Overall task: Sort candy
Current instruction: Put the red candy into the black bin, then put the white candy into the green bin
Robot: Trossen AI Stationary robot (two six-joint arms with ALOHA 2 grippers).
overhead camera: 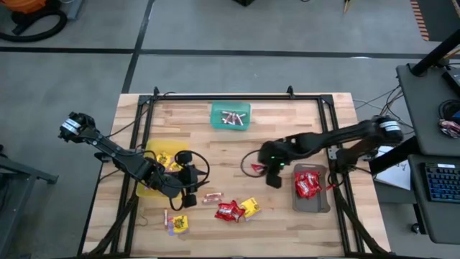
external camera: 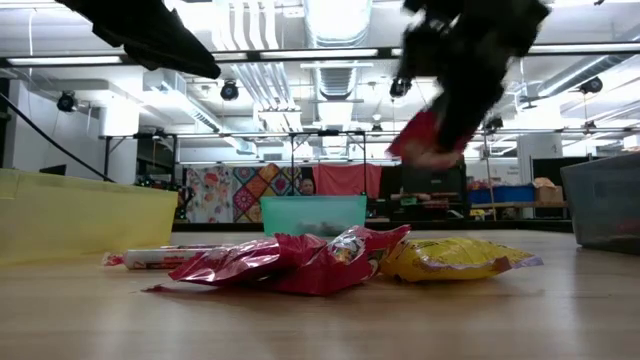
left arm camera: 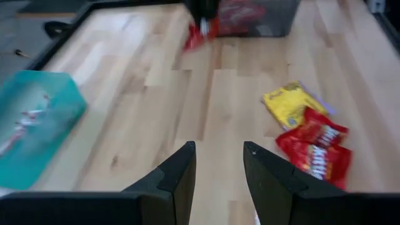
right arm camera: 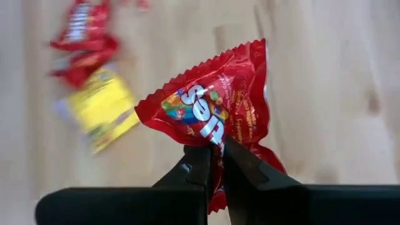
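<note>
Red packet (right arm camera: 209,115) hangs pinched in the right hand (right arm camera: 214,164), lifted clear of the surface (overhead camera: 215,144) near its middle. Grey tray (overhead camera: 312,205), already holding red packets, lies just beside, toward the right edge; open wood between. Left hand (left arm camera: 217,164) waits spread by the yellow tray (overhead camera: 147,188); loose candy (overhead camera: 237,210) near the front edge.
</note>
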